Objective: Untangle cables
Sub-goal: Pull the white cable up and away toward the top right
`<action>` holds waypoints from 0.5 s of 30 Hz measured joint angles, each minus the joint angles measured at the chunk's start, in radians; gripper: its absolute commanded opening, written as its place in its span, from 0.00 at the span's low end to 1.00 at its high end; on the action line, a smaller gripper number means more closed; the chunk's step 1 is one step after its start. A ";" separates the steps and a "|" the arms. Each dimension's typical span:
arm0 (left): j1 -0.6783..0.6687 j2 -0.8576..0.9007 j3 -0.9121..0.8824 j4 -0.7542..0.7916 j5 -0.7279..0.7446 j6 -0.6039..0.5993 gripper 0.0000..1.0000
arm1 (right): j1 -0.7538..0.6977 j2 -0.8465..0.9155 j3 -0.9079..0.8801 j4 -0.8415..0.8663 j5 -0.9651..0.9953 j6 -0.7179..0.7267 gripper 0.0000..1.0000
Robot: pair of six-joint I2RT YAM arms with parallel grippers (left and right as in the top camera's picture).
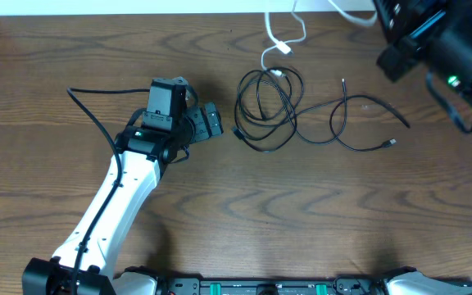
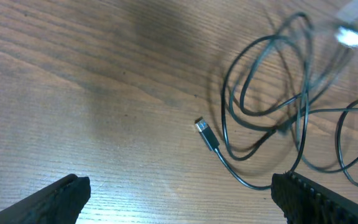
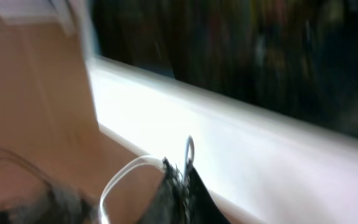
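Several black cables [image 1: 262,105] lie in a loose coil on the wooden tabletop [image 1: 220,205], a little nearer the far edge than the near one. One strand trails toward the right edge in an open loop, so the tangle's long axis runs left to right, roughly parallel to the far edge. A white cable [image 1: 285,49] runs the other way. Its plug sits at the top of the coil, and the cord snakes toward the far edge, where the overhead frame cuts it off.

The left gripper [image 1: 210,123] hovers just left of the coil with its jaws spread wide and nothing between them. In its wrist view, a small metal-tipped plug [image 2: 207,135] on a black strand lies flat on the wood, pointing away from the coil.

The right gripper [image 3: 182,171] is up near the far right corner, its jaws pressed together on the white cable (a short bend of it pokes out above the tips). That wrist view is heavily blurred, and in the overhead view the fingers are out of frame.
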 measured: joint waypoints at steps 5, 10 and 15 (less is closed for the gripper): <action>0.000 0.000 0.000 0.000 0.000 0.000 1.00 | 0.000 0.061 -0.008 -0.293 0.235 0.027 0.01; 0.000 0.000 0.000 0.000 0.000 0.000 1.00 | 0.000 0.085 -0.014 -0.319 0.552 0.066 0.01; 0.000 0.000 0.000 0.000 0.000 0.000 1.00 | 0.000 0.038 -0.014 -0.315 0.890 0.124 0.01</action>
